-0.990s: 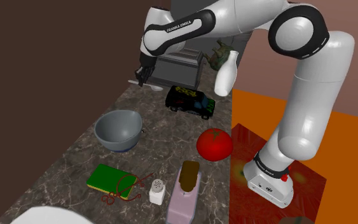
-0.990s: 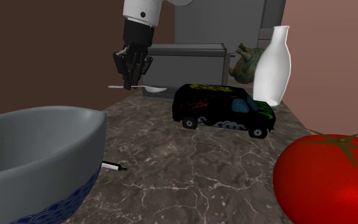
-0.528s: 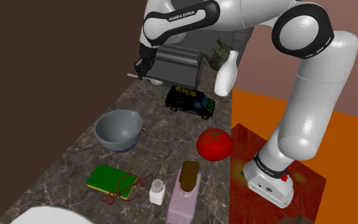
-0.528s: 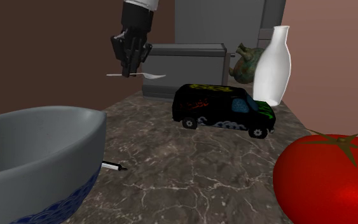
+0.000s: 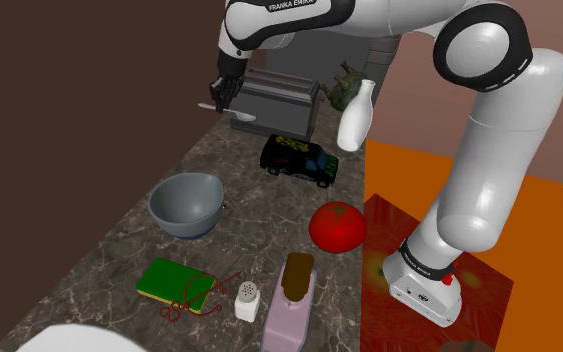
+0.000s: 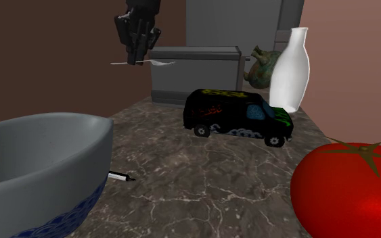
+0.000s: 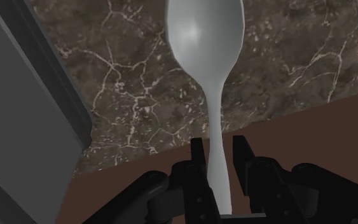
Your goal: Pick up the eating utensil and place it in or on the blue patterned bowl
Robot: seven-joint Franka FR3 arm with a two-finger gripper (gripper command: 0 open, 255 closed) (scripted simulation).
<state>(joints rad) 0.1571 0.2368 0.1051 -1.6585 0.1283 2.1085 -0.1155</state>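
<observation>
One bowl (image 6: 43,162), grey with a blue-patterned base, stands nearest on the marble counter (image 6: 202,186). Beyond it is a black toy car (image 6: 239,115). Farther on, the gripper (image 6: 136,59) clasps the pale spoon (image 6: 158,63) by its handle, level in mid-air before a grey box (image 6: 195,78).

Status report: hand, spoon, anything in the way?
Hand shut on spoon. Spoon held above counter, near grey box. Nothing between it and bowl.

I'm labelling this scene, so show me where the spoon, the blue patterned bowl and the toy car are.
spoon (image 7: 204,28), wrist view, on its scoop.
bowl (image 6: 47,162), second exterior view, on its grey outer wall.
toy car (image 6: 239,120), second exterior view, on its side panel.
</observation>
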